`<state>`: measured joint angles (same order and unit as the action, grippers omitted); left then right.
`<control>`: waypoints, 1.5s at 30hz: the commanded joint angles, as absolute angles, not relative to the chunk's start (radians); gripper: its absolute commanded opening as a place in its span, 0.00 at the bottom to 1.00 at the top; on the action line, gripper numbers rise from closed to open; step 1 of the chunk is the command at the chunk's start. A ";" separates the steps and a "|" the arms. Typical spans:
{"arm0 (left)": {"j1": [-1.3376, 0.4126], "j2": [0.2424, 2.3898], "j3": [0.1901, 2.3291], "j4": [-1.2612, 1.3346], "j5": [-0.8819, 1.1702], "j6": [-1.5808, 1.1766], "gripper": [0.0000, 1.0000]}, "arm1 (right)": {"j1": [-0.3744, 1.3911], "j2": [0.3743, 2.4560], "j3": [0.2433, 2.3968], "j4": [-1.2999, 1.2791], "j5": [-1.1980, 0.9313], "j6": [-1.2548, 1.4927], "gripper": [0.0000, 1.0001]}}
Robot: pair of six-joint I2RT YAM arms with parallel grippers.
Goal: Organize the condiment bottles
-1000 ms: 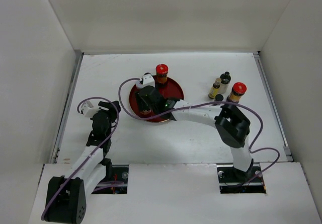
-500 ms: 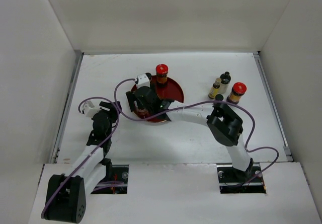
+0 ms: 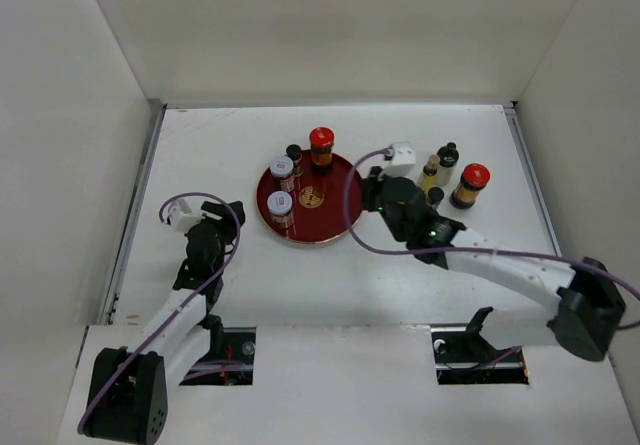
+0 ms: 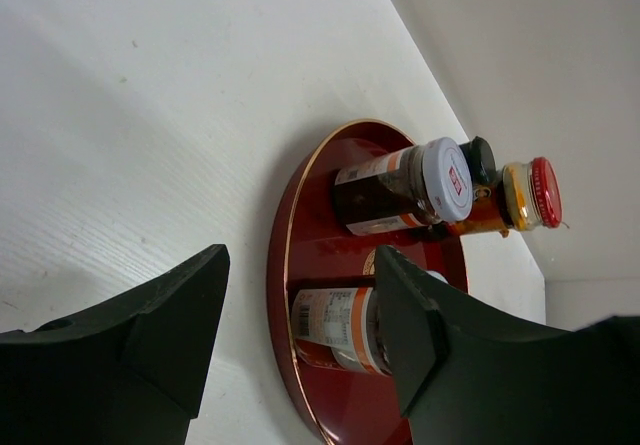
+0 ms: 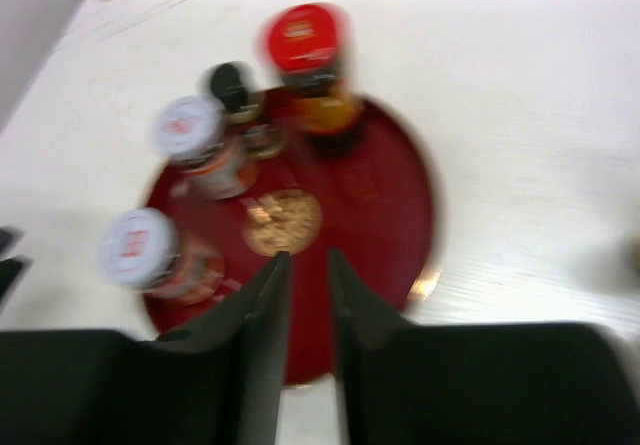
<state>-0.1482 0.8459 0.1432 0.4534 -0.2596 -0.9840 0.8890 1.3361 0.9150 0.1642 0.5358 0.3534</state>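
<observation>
A round red tray [image 3: 335, 220] holds several condiment bottles: two white-lidded jars [image 3: 282, 168] [image 3: 279, 204], a slim black-capped one [image 3: 294, 153] and a red-lidded jar [image 3: 320, 146]. Right of the tray a yellowish bottle [image 3: 428, 175], a black-capped bottle [image 3: 447, 159], a small black-capped one [image 3: 435, 195] and a second red-lidded jar [image 3: 470, 185] stand on the table. My right gripper [image 3: 369, 188] [image 5: 305, 257] hovers at the tray's right rim [image 5: 425, 220], shut and empty. My left gripper [image 3: 216, 217] [image 4: 300, 310] stands open left of the tray, holding nothing.
White walls box in the table on three sides. A metal rail [image 3: 137, 215] runs along the left edge. Purple cables loop from both wrists, the right one [image 3: 350, 200] arching over the tray's right side.
My right arm has pulled back from the tray's left part to its right rim and shut its jaws. Both white-lidded jars now show, standing on the tray. The left arm is still.
</observation>
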 commanded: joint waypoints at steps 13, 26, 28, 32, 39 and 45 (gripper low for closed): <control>-0.179 0.844 0.160 0.499 -0.295 -0.954 0.58 | 0.571 0.995 0.680 -0.259 0.740 0.532 0.73; -0.183 0.858 0.161 0.502 -0.288 -0.957 0.58 | 0.547 1.175 0.686 -0.212 0.643 0.541 0.68; -0.183 0.851 0.161 0.502 -0.296 -0.953 0.58 | 0.547 1.187 0.681 -0.204 0.641 0.549 0.64; -0.180 0.856 0.160 0.502 -0.285 -0.959 0.58 | 0.545 1.213 0.684 -0.201 0.650 0.546 0.50; -0.185 0.862 0.161 0.503 -0.288 -0.959 0.58 | 0.619 1.180 0.748 -0.203 0.725 0.519 0.37; -0.188 0.870 0.161 0.511 -0.288 -0.959 0.58 | 0.772 1.314 0.943 -0.122 0.712 0.444 0.36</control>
